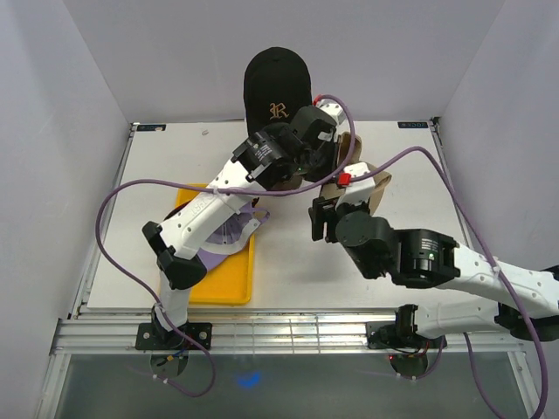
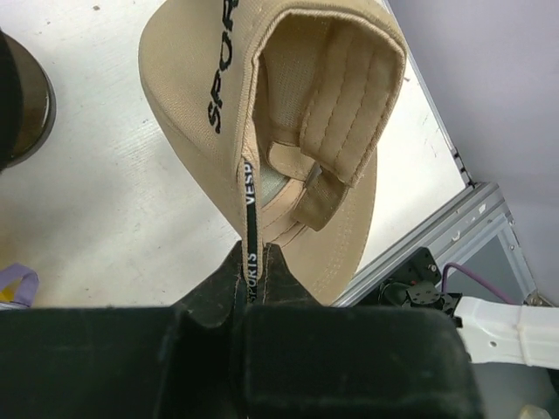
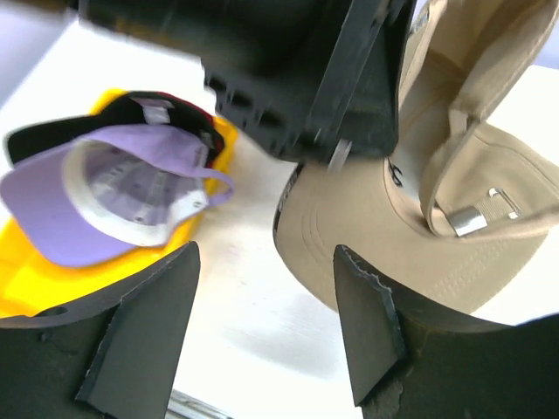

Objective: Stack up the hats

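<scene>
At my far left lies the flat yellow tray [image 1: 229, 281], hard and smooth; in it the lavender cap [image 3: 61, 218] rests crown down, its pale lining and thin rear strap showing; it lies on a dark cap [image 3: 52, 135] with a red edge, whose markings I cannot make out. Behind the middle of the white table [image 2: 113, 192] the black cap with a gold R [image 1: 277, 83] sits rounded and upright, its embroidered letter facing me. Just in front of it my left gripper [image 2: 251, 262] is pinched tight on the tan cap [image 2: 323, 96], gripping the rim at the black printed tape inside the band; the cap hangs above the table, soft cotton twill with rows of stitching on the curved brim and black lettering on the crown. Its adjusting strap ends in a small shiny metal buckle [image 3: 472, 218]. To the right, my right gripper [image 3: 266, 288] stands with its dark, rough-edged fingers [image 3: 144, 323] spread wide, holding nothing, just beside the tan cap's brim.
</scene>
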